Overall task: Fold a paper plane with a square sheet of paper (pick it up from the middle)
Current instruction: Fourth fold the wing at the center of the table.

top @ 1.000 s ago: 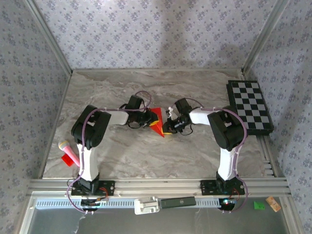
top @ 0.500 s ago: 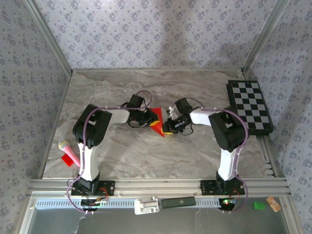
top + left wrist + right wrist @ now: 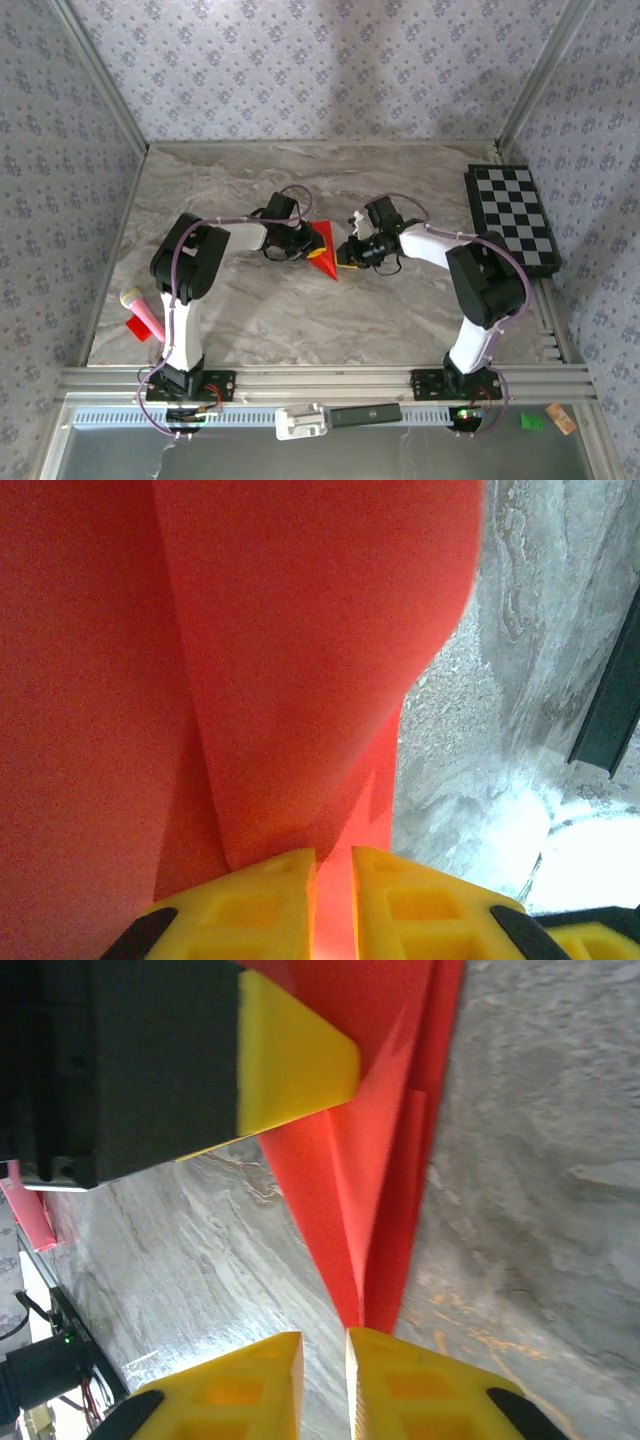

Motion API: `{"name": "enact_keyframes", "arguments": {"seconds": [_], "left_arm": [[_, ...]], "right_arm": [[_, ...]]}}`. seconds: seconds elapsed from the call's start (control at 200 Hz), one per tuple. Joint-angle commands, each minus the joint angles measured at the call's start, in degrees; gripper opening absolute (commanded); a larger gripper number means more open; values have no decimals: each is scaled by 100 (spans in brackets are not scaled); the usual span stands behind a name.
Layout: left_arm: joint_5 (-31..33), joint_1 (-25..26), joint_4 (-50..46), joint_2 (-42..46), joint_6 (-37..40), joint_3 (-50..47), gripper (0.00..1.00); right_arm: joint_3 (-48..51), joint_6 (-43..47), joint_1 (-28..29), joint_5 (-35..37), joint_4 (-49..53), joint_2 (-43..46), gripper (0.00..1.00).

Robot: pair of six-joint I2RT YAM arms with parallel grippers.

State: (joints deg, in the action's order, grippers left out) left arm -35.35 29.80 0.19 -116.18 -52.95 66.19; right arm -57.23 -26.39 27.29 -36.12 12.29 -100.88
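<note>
The square sheet of paper [image 3: 323,240] is a creased red pointed shape, close to the paper plane's dart form, lying mid-table with its tip toward the near side. My left gripper [image 3: 308,250] is at its left edge. In the left wrist view the red paper [image 3: 300,630] runs into the thin slit between the yellow fingertips of the left gripper [image 3: 333,880], which is slightly open. In the right wrist view the paper's point [image 3: 370,1160] ends at the tip of one finger of the right gripper [image 3: 324,1360]. Those jaws stand slightly apart with bare table between them. The left gripper's yellow finger [image 3: 295,1060] presses the paper further up.
A black-and-white chequered board [image 3: 512,218] lies at the right edge of the marble table [image 3: 250,310]. A pink microphone-like toy [image 3: 142,310] and a small red scrap [image 3: 137,328] sit near the left front. Patterned walls close in on three sides.
The right arm's elbow has swung out to the right and its gripper has shifted slightly toward the far side at the paper's tip. The left gripper and paper have barely moved.
</note>
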Motion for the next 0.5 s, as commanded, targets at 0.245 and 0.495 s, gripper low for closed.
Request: {"name": "enact_keyframes", "arguments": {"seconds": [0.245,0.495], "left_arm": [[149,44,-405,-313,30,-9,17],[125,43,-370,-335,-6,-19,18]], "right_arm": [[-516,-164,475,381,186,-487,11],[-448,-208,523,369,223,-669,11]]}}
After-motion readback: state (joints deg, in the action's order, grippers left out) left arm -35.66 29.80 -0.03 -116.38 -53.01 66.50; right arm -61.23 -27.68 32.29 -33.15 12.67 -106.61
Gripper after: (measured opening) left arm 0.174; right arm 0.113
